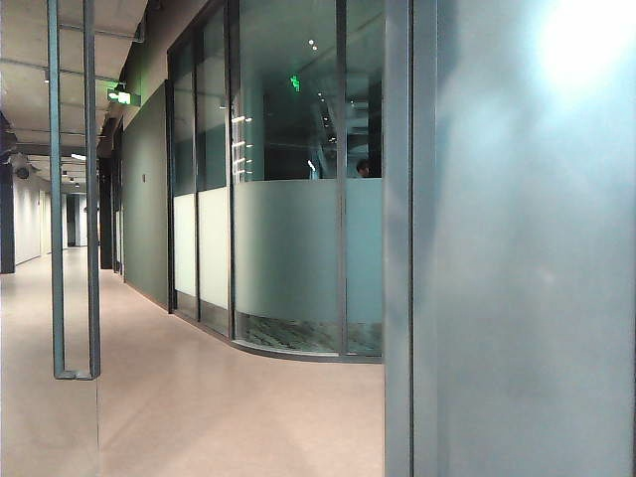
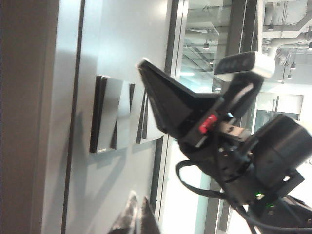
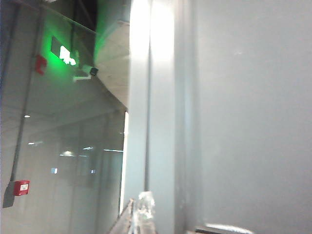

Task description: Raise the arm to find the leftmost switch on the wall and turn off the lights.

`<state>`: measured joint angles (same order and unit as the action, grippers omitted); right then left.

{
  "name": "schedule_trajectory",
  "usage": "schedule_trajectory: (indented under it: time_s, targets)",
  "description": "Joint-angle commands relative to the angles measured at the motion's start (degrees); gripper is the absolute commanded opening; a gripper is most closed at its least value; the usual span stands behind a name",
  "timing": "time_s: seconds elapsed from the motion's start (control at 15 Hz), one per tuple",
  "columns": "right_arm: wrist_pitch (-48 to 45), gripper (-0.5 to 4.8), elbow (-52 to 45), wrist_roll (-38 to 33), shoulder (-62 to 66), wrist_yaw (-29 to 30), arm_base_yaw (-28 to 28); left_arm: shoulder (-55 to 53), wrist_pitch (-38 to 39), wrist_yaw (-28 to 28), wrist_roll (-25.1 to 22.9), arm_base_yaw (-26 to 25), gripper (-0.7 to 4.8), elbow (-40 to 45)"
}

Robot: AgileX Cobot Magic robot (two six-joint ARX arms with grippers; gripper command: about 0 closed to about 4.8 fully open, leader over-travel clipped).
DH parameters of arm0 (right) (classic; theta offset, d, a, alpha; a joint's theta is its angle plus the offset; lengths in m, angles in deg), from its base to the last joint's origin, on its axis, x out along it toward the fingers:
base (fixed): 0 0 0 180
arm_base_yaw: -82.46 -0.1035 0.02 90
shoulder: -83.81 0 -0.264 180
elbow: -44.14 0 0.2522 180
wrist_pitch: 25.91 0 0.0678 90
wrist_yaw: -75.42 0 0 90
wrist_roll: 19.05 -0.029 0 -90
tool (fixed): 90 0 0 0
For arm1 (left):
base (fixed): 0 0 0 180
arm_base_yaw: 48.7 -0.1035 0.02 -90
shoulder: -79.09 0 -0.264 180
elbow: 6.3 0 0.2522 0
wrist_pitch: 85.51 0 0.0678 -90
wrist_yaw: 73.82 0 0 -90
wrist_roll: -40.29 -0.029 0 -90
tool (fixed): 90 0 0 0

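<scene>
The left gripper's fingers [image 2: 136, 217], tips together below the switches [image 2: 122, 114] on the wall [image 2: 126, 44], and the right gripper's narrow fingers [image 3: 139, 214] beside it, could press the wrong rocker, since several sit side by side.

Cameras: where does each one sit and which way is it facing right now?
Exterior: off the arms, looking down the corridor past the glass partition, with the wall on the right; no robot part shows.
Left wrist: faces the switches on the wall; left gripper tips just in view, right arm pointing at the switches.
Right wrist: tilted up along the wall and upright; only right gripper tips show.
Shared: exterior and right wrist both show the wall and its upright.
</scene>
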<state>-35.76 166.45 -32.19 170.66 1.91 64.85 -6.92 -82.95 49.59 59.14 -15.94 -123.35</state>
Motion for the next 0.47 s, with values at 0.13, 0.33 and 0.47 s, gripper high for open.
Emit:
schedule_trajectory:
  time_s: [0.13,0.33,0.47]
  targets:
    - [-0.4,-0.01,0.5,3.1,1.9,-1.2,0.0,0.3,-0.4,0.2,-0.4,0.1,-0.05,-0.2]
    - [-0.2,-0.01,0.5,3.2,2.9,-2.9,0.0,0.3,-0.4,0.2,-0.4,0.1,-0.05,-0.2]
    - [-0.2,-0.01,0.5,3.2,3.2,-3.6,0.0,0.3,-0.4,0.2,-0.4,0.1,-0.05,-0.2]
